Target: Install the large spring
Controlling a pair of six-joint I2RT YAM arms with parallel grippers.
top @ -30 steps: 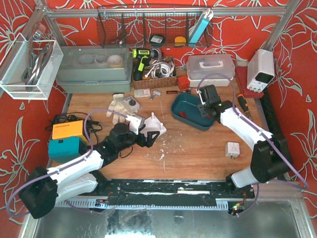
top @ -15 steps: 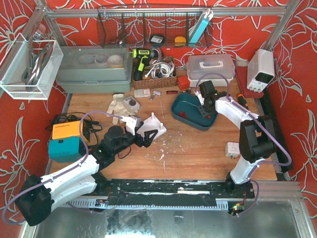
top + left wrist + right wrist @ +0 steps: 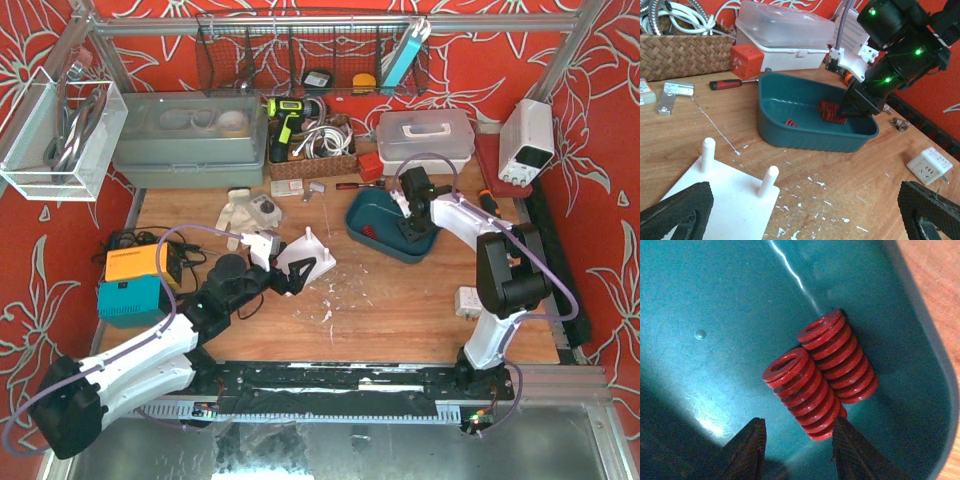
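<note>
Right wrist view: you look down into one teal bin (image 3: 705,300), straight at its floor.
Large springs: two, both red, lying side by side and touching. You have the nearer large spring (image 3: 800,390) and the farther large spring (image 3: 837,357).
Right gripper (image 3: 799,426): its two fingers stand on either side of the low end of the nearer large spring. One finger is right at the coil, and beside the other a strip of bin floor shows. You cannot tell if the jaws press the spring.
Left gripper (image 3: 805,200): jaws spread wide and holding nothing, well above the near edge of the white plate (image 3: 725,205).
White plate: one, flat on the table (image 3: 880,165), well apart from the bin.
Pegs: two, upright on the plate, both about the same height.
Small red piece (image 3: 790,122): one, in the same bin, apart from the large springs and too small for you to tell more.
Outside the bin: one white socket block (image 3: 929,169) and one red-handled screwdriver (image 3: 727,84).
</note>
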